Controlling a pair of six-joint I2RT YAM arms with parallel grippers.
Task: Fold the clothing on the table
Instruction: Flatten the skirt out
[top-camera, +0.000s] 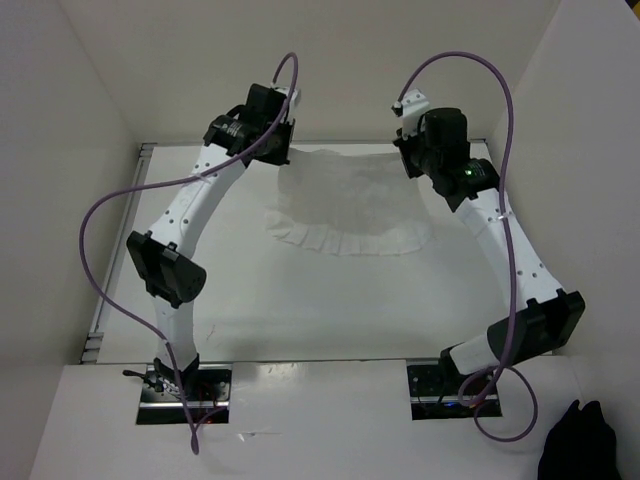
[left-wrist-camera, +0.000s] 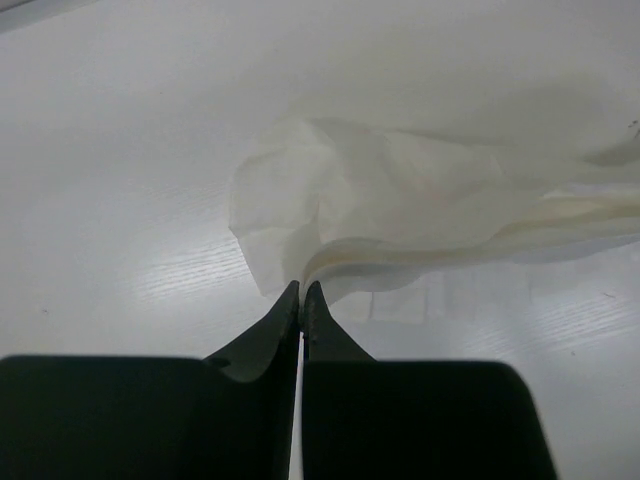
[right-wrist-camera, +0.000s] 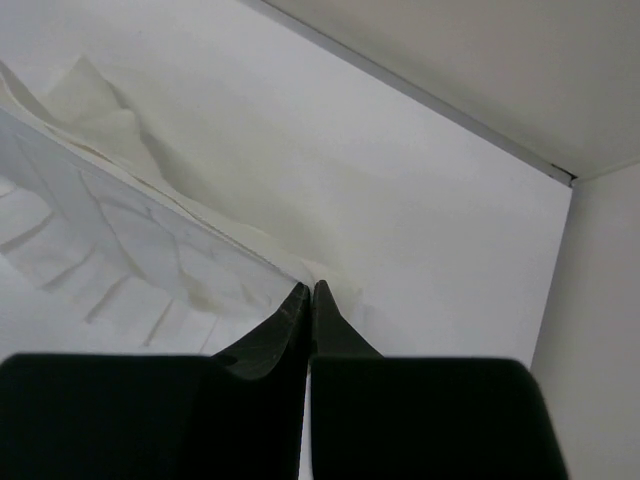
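Overhead, we see the clothing (top-camera: 350, 205) spread toward the far side of the table (top-camera: 300, 310) — seemingly thin, limp, light, best taken by its corners. At the left wrist, the left gripper (left-wrist-camera: 301, 290) is clenched on a rumpled corner — a pinch hidden from above. At the right wrist, the right gripper (right-wrist-camera: 306, 290) pinches the other far edge, faint ribs showing
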